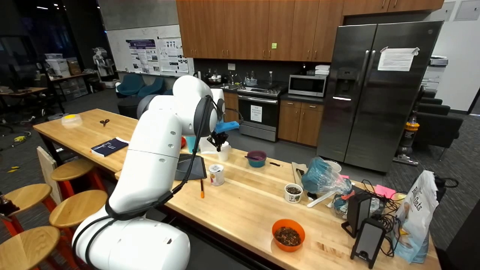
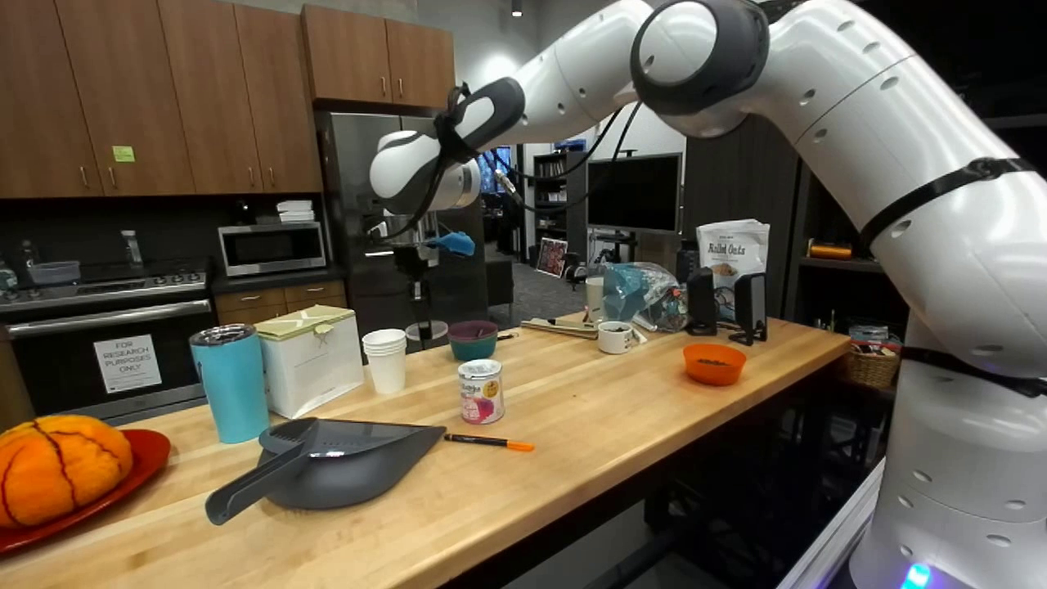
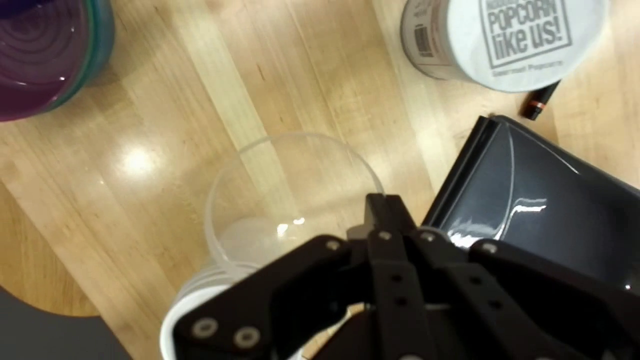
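Observation:
My gripper [image 3: 384,200] is shut on the rim of a clear round plastic container [image 3: 300,185]. The container also shows in an exterior view [image 2: 433,334] at the fingertips [image 2: 420,315], above the wooden table. A stack of white paper cups [image 3: 192,305] is close beside the container, and also shows in both exterior views [image 1: 223,153] [image 2: 385,364]. A teal and purple bowl [image 3: 45,60] stands to one side. A white popcorn can [image 3: 525,35] and a dark grey dustpan [image 3: 540,210] lie on the other side. In an exterior view the gripper [image 1: 218,148] overlaps the cups.
A black and orange marker [image 2: 491,442] lies by the can [image 2: 481,391]. A blue tumbler [image 2: 230,384] and white box [image 2: 315,364] stand near the cups. Farther along are a tub of dark bits [image 1: 293,193], an orange bowl [image 1: 278,225], speakers [image 1: 369,240] and an oats bag [image 1: 416,217].

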### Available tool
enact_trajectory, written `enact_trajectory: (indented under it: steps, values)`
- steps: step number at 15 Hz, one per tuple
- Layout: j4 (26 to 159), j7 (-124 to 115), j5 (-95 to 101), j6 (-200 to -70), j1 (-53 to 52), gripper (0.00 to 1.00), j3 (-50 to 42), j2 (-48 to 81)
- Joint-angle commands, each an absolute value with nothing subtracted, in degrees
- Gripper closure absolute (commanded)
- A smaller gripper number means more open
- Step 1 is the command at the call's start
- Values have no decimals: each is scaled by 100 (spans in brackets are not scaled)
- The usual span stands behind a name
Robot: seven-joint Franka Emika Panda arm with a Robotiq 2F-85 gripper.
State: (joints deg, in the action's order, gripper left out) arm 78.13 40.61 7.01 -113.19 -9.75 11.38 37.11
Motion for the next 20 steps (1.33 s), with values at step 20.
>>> enact_trajectory:
  steps: [20]
  values:
    - [12254, 2093, 160, -12926, -885, 100, 1144, 452]
